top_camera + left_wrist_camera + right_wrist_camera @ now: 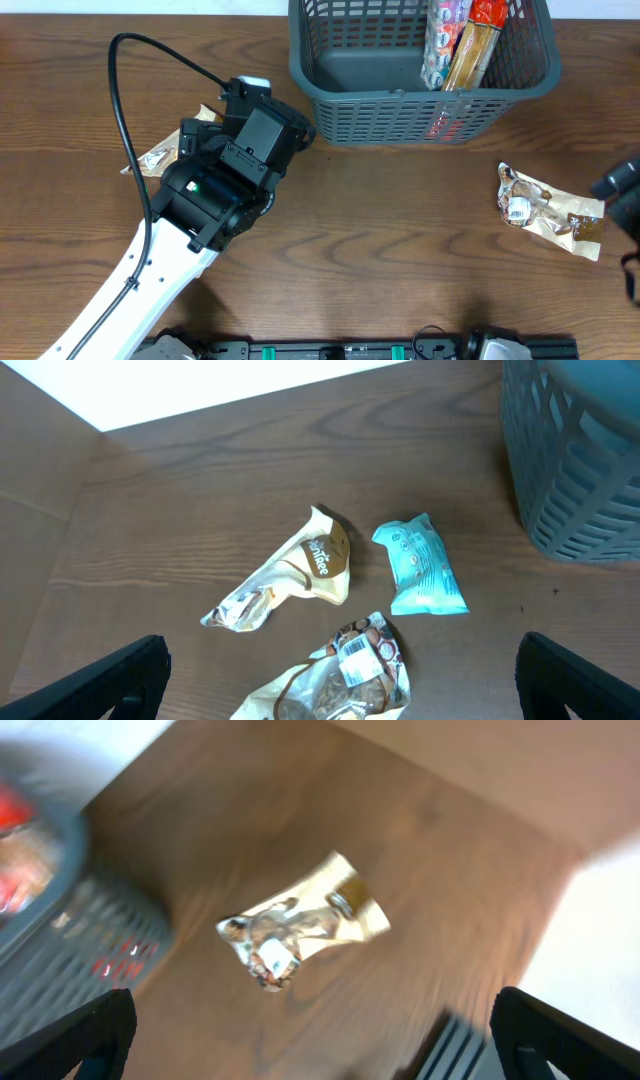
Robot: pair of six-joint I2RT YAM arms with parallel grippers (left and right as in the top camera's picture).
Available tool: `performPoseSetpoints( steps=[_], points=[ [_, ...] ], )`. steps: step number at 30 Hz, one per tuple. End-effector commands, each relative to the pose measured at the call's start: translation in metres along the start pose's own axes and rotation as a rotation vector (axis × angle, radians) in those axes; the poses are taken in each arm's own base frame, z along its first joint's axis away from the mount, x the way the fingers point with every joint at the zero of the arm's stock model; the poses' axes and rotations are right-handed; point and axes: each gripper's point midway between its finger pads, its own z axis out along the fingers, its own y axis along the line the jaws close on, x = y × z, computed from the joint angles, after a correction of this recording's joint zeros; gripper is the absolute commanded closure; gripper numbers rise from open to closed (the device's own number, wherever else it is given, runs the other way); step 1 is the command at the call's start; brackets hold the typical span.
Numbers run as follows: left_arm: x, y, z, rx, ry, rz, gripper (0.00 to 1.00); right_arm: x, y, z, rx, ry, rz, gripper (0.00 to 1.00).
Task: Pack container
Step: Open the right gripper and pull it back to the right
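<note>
Left claw (345, 675) and right claw (320, 1030) spread wide over brown wood-grain table (400, 240) bearing container (380, 125).

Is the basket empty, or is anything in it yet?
Partly filled: the container holds tall packets standing in its right half; its left floor is bare.

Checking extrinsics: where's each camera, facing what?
Overhead: above table, straight down; basket, left arm, gold packet.
Left wrist: on left arm, facing down at three packets beside basket; left fingers at bottom corners.
Right wrist: blurred, facing down at gold packet; right fingers at bottom corners.
Shared: overhead and right wrist both show gold packet and basket.
</note>
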Motion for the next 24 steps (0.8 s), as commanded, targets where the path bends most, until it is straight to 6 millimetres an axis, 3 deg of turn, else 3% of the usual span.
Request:
performPoseSetpoints(
  steps=[1,4,6,10,14,19,24],
  points=[
    [-0.004,0.003,-0.002,-0.013,-0.011,-0.004,0.01,0.010,-0.032,0.013,0.141,-0.034,0.369,0.01],
    [-0.004,0.003,-0.002,-0.012,-0.011,-0.004,0.01,0.017,-0.042,0.029,0.221,-0.035,0.494,0.01],
    [-0.004,0.003,-0.002,-0.012,-0.011,-0.004,0.01,0.016,-0.038,0.044,0.235,-0.031,0.525,0.01],
    [-0.004,0.003,-0.002,-0.012,-0.011,-0.004,0.01,0.013,-0.010,0.085,0.195,0.048,0.567,0.01],
    [-0.002,0.004,-0.002,-0.015,-0.003,0.003,0.01,0.018,0.025,0.135,0.143,0.235,0.637,0.01],
    [0.003,0.006,-0.002,-0.021,0.015,0.017,0.01,0.041,0.036,0.184,0.212,0.448,0.784,0.01],
    [0.003,0.006,-0.002,-0.022,0.017,0.019,0.01,0.058,0.042,0.215,0.264,0.572,0.827,0.01]
  ],
)
